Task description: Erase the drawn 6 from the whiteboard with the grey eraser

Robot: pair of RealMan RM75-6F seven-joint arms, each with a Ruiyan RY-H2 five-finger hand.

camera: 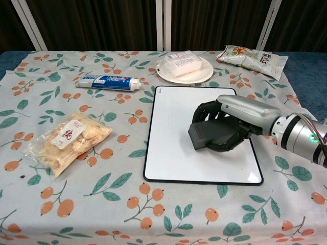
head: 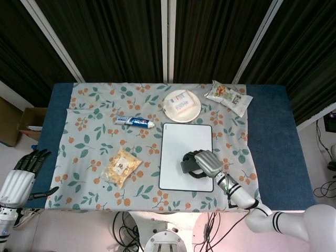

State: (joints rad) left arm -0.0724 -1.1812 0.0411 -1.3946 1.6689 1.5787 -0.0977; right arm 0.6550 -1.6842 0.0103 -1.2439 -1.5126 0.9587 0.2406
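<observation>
With fingers curled over it, right hand [camera: 232, 122] grips grey eraser [camera: 204, 136], pressed flat on whiteboard [camera: 173, 127], lower-right area, forearm angling in from the right. Board surface reads blank white. Left hand [head: 23, 170] hangs off the table's left edge, fingers spread, holding nothing.

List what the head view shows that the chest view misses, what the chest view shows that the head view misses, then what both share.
Only the head view shows the black-fingered left hand, open beyond the table's left edge, beside a brown cardboard box on the floor.

Only the chest view shows, side-on, how the right hand's dark fingers curl over the eraser.

Both show the silver right hand holding the grey block eraser on the white rectangular whiteboard, which shows no marks, plus the blue-and-white toothpaste tube and the white round plate.
</observation>
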